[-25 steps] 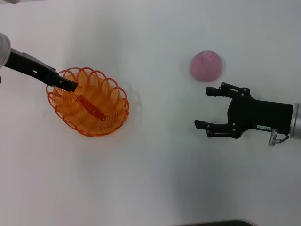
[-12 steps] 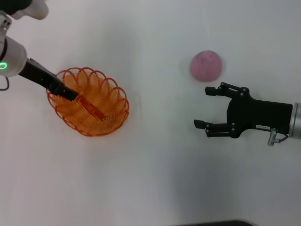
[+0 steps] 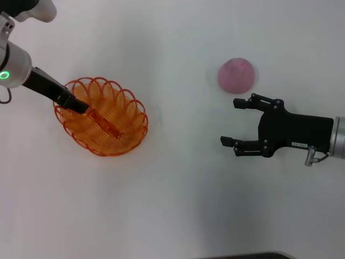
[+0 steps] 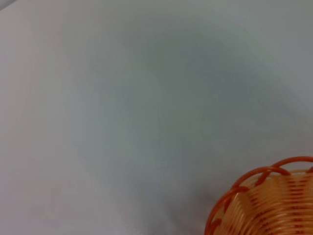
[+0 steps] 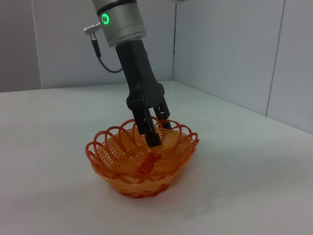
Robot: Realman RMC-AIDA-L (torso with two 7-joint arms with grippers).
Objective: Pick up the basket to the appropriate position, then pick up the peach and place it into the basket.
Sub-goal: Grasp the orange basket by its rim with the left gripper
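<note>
The basket (image 3: 101,117) on the left of the table (image 3: 178,205) has the left gripper (image 3: 80,106) reaching into it, while the right gripper (image 3: 230,122) is held spread near the peach (image 3: 236,75).

Plain matte white tabletop (image 3: 178,205), evenly lit, soft shadows. Pale grey panelled wall (image 5: 230,49) behind it, vertical seams visible.
</note>
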